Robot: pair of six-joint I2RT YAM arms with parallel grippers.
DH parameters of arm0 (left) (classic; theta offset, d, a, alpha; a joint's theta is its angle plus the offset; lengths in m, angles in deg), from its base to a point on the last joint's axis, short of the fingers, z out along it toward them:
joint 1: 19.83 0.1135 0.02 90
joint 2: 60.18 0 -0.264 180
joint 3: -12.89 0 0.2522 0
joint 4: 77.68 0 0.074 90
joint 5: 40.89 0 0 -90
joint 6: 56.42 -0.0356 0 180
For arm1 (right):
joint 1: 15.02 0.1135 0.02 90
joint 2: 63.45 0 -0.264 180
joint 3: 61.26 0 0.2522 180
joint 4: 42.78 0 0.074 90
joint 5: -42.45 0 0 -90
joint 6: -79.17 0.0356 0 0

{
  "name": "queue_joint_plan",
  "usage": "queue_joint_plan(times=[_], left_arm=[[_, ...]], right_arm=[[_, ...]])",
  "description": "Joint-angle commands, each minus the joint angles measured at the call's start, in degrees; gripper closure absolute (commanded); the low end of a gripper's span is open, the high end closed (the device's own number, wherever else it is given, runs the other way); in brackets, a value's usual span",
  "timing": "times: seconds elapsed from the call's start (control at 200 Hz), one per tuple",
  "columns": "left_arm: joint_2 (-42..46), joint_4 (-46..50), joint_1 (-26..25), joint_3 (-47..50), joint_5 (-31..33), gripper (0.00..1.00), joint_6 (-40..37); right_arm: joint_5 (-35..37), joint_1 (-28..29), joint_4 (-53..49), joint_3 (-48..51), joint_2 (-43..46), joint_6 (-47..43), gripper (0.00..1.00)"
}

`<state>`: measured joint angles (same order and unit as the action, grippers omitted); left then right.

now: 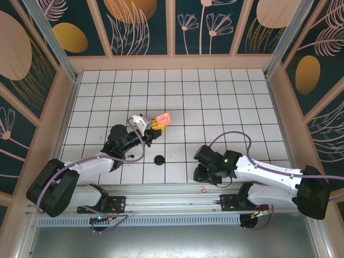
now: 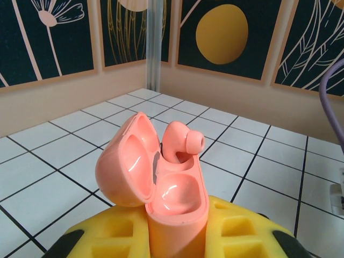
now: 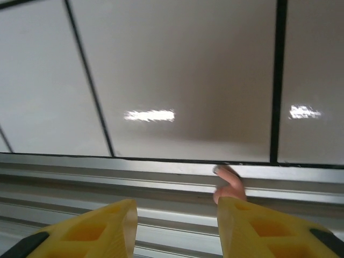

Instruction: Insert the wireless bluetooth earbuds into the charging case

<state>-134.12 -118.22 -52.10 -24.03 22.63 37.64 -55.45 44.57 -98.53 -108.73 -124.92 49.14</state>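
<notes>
White square tiles with black grout lines form the table surface (image 1: pixel 215 102). It is enclosed by dark teal wall panels (image 1: pixel 142 27) printed with gold discs and pale plant outlines.

1. The left gripper (image 2: pixel 174 228) is positioned left of table centre. Its yellow fingers are clenched on the base of the salmon-pink plastic charging case (image 2: pixel 177 199), which is held upright over the tiles.
2. The hinged lid (image 2: pixel 126 166) of the case is swung open towards the left of the left wrist view.
3. The seated salmon-pink earbud (image 2: pixel 180 141) is lodged in the far socket of the case, with its round nozzle turned to the right. The near socket is exposed as a bare glossy hollow.
4. The right gripper (image 3: pixel 177 209) is lowered at the near edge of the table. Its yellow fingers are parted, and nothing is clamped between them.
5. The loose salmon-pink earbud (image 3: pixel 230 185) lies on the ribbed aluminium rail (image 3: pixel 80 177) that runs along the near table edge. It is located just beside the inner tip of the finger on the right of the right wrist view. Whether contact is made cannot be told.
6. A black round disc (image 1: pixel 159 159) rests on the tiles between the two arms, apart from both grippers.
</notes>
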Motion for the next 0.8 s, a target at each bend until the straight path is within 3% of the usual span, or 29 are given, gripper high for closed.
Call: queue_joint_plan(times=[0.0,0.38,0.796], left_arm=[[1.16,0.43,-0.19,0.50,0.22,0.91,-1.33],[1.33,0.56,-0.15,0.40,0.40,0.90,-1.44],[1.50,0.63,-0.23,0.64,0.63,0.91,-1.41]], right_arm=[[-1.65,0.35,-2.74,1.78,-1.84,2.06,0.56],[-3.12,0.35,0.00,2.89,-10.42,-2.24,0.60],[-6.58,0.35,3.40,4.53,-14.14,-4.18,0.64]])
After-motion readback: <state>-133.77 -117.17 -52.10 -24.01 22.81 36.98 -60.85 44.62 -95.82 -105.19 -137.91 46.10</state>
